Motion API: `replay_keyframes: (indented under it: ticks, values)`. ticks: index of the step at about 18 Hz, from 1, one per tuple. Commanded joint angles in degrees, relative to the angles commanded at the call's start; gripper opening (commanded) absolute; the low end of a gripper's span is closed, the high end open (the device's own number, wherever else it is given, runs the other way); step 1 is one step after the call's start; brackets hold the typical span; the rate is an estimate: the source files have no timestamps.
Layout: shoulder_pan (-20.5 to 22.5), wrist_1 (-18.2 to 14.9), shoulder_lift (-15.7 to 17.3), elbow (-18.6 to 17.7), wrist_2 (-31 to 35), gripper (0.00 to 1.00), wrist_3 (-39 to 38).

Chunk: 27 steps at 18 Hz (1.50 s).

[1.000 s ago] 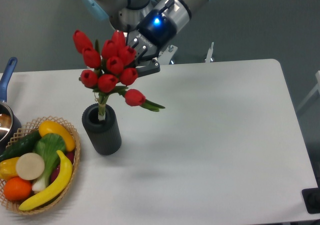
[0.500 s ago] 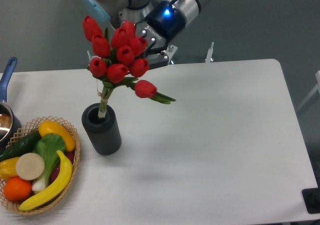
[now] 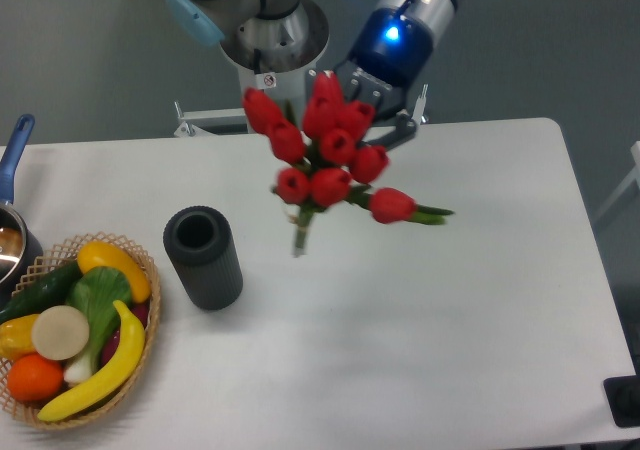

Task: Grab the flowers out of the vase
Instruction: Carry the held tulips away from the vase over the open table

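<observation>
Now flowers (image 3: pixel 325 150) out of vase (image 3: pixel 204 257).

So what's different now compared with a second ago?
The gripper, holding the flowers, rose and swung to the right of the picture. The stems, which sat in the vase, are now clear of it, hanging above the table. The vase, the basket and the pot stayed put.

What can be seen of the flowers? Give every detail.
The flowers are a bunch of about ten red tulip buds, artificial-looking, on bundled green stems with narrow leaves. One bud juts out to the right. The bunch hangs clear of the black vase, stem ends above the table, held from behind by the hand.
</observation>
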Motion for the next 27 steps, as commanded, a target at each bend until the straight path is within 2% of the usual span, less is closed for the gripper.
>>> replay_keyframes:
  ticks: [2,5,12,18,22,27]
  values:
    - [0.45,-0.18,-1.14,1.05,2.97,0.00,0.88]
    - [0.19,-0.35,-1.67,1.41,13.50,0.00,2.19]
    - [-0.69,-1.58,-3.51,2.46,23.01,0.00,4.22]
    - [-7.19,-2.28,-5.45,4.92,37.23,0.02,7.21]
    - [-11.67,-5.79,-7.91,6.42,47.79,0.02,7.30]
    - [-15.10,-7.91,-10.02,5.72,54.74,0.02,7.30]
